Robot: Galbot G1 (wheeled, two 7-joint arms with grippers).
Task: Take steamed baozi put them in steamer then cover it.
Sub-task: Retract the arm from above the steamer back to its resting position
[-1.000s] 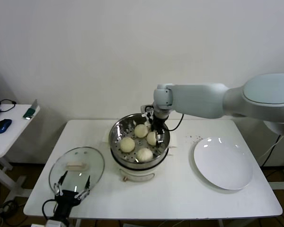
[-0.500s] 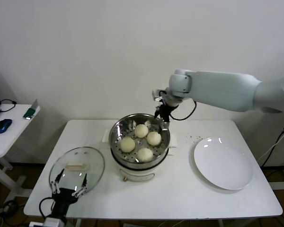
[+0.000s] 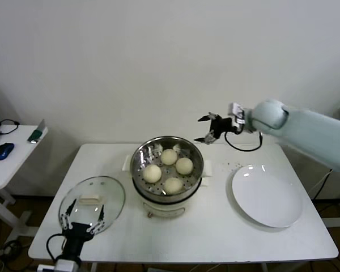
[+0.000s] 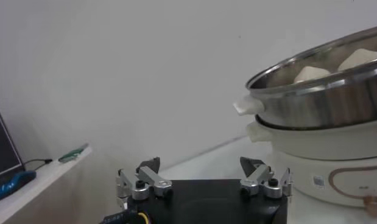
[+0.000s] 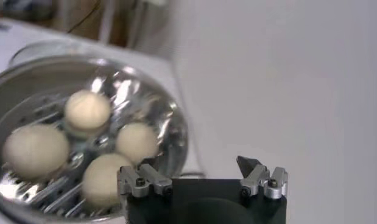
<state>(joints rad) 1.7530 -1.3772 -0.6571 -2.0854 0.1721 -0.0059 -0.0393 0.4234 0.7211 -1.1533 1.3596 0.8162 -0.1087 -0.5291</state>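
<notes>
With four baozi [image 3: 169,170] in the steamer [image 3: 167,148], the open left gripper [image 3: 83,224] could fumble the cover [image 3: 92,203], whose slick glass may slip; the right gripper [image 3: 208,130] hangs open.

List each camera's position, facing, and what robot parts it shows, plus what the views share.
Head view: high on the robot, looking down at the table; shows the right gripper raised behind the steamer and the left gripper near the cover.
Left wrist view: low, facing the steamer's side; shows its open fingers.
Right wrist view: above, looking down at the baozi; shows its open fingers.
All three share the steamer.
</notes>
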